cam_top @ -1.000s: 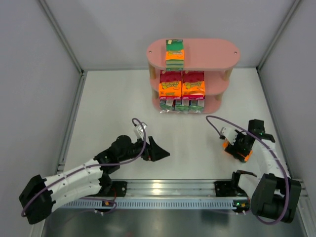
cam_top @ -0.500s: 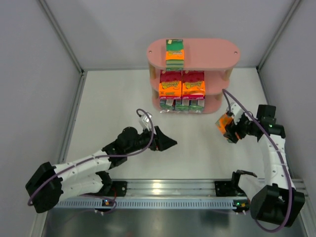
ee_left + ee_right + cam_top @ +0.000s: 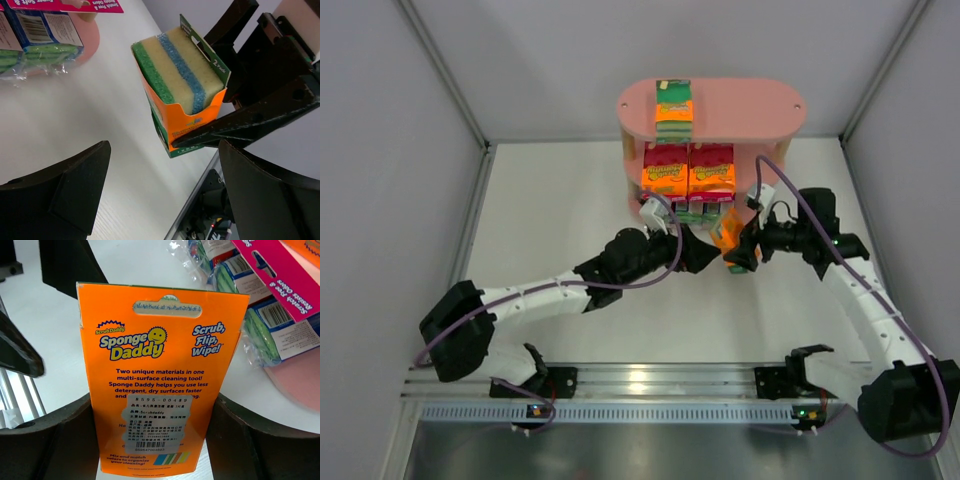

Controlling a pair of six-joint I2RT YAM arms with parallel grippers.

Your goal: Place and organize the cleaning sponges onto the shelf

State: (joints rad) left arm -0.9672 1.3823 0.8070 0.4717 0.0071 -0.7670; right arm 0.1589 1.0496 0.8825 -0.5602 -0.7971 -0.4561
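My right gripper [image 3: 735,245] is shut on an orange-and-green sponge pack [image 3: 726,240], held just in front of the pink shelf [image 3: 745,105]. The right wrist view shows the pack's orange printed back [image 3: 160,340] clamped between both fingers of the right gripper [image 3: 155,440]. My left gripper [image 3: 705,255] stands open right beside it; in the left wrist view the pack [image 3: 180,85] hangs a little beyond the open tips of the left gripper [image 3: 164,145]. On the shelf are a green-and-orange pack [image 3: 673,108] on top, two orange-and-magenta packs [image 3: 687,168] in the middle, and blue/green-and-white packs [image 3: 685,212] at the bottom.
Grey walls close in the white table on three sides. A metal rail [image 3: 660,385] with both arm bases runs along the near edge. The shelf's bottom board [image 3: 300,385] and its wrapped packs [image 3: 260,325] lie close behind the held pack.
My right arm has carried the pack from the right side to in front of the shelf. My left arm has reached forward and right until its open gripper is beside the pack.
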